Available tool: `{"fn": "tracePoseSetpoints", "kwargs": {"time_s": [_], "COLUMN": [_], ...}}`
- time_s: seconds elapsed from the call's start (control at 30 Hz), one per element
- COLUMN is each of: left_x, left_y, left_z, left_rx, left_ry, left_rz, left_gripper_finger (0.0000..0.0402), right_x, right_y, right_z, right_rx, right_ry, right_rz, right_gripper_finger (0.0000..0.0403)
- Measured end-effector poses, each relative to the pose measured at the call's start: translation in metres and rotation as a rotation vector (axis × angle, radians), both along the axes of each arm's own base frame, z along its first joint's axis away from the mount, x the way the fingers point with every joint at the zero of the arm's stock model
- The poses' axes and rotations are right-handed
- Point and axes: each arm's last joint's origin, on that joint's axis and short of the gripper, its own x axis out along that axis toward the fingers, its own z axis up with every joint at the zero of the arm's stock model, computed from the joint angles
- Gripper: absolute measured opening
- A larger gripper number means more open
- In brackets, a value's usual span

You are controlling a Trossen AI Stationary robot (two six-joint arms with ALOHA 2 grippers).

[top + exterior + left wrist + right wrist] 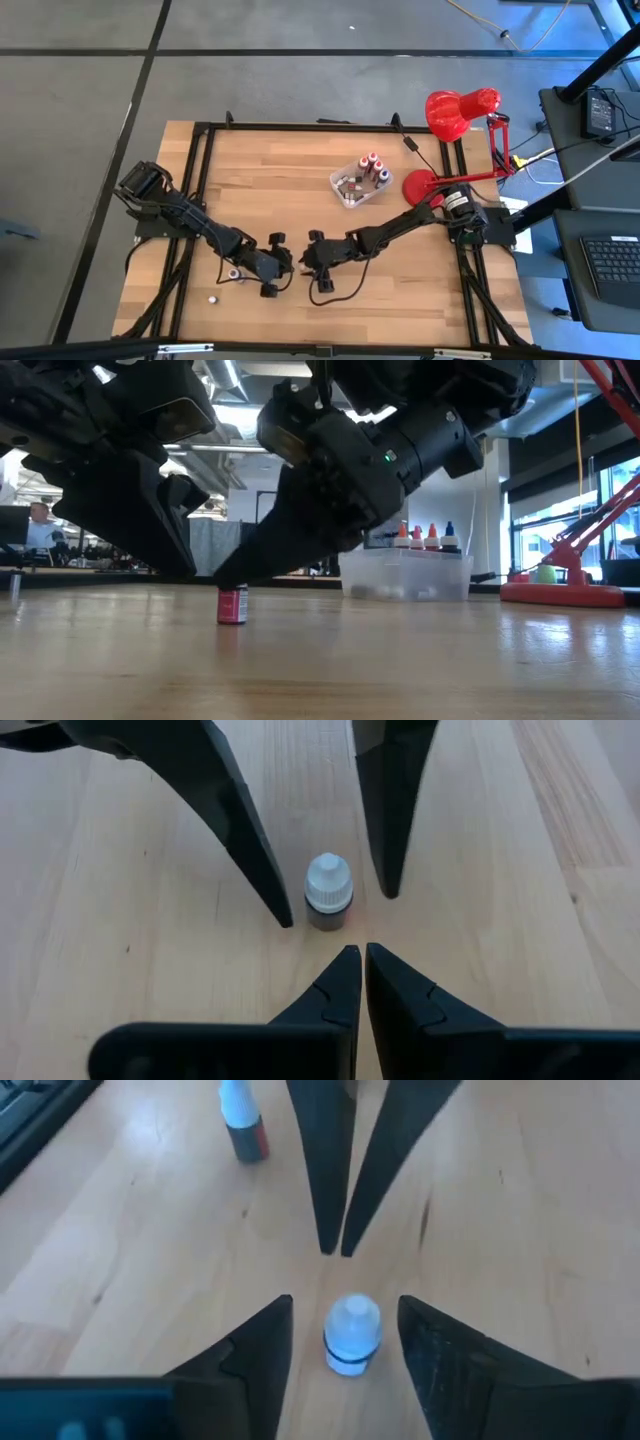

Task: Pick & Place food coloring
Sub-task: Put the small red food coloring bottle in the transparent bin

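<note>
My right tool [345, 1342] sits part-open around a little white-capped bottle [351, 1336] on the surface [300, 170], not squeezing it. Left tool [356, 960] is pinched closed, empty. Overhead, that bottle's cap shows between the right tool's tips.

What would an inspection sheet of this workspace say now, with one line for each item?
Surface: wooden table, no spill seen.
Job's things: one food coloring bottle upright between the right gripper's fingers; a second bottle and a third bottle loose near the left arm; more in the clear tub.
Clutter: red desk lamp at the table's right edge.
Grippers: left gripper shut, empty, tips facing the first bottle; right gripper open, straddling it.
Cables: black cable loop by the right gripper.
Surroundings: keyboard beside the table; person far behind.
</note>
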Motion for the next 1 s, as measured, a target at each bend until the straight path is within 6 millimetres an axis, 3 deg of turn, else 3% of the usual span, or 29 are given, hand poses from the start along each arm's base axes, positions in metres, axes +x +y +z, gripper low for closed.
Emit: {"fn": "tracePoseSetpoints", "kwargs": {"time_s": [0.33, 0.5, 0.63, 0.83, 1.0], "left_x": [0.000, -0.001, -0.002, -0.002, -0.002], "left_y": [0.000, 0.001, 0.000, 0.000, 0.001], "left_z": [0.000, -0.001, -0.002, -0.002, -0.001], "left_rx": [0.001, 0.008, 0.000, -0.014, 0.006], "left_ry": [0.004, 0.017, 0.031, 0.036, 0.022], "left_rz": [-0.001, -0.001, -0.013, -0.025, -0.005], "left_gripper_finger": [0.0015, 0.0015, 0.0015, 0.0015, 0.0015], "right_x": [0.000, -0.003, -0.010, -0.035, -0.065], "right_y": [-0.001, -0.004, -0.024, -0.078, -0.124], "right_z": [-0.001, 0.008, 0.043, 0.108, 0.138], "right_rx": [-0.007, -0.018, -0.070, -0.214, -0.278], "right_ry": [0.009, 0.031, 0.045, 0.056, 0.116], "right_rz": [0.001, -0.008, -0.065, -0.280, -0.514], "right_gripper_finger": [0.0070, 0.0066, 0.0066, 0.0066, 0.0066]}}
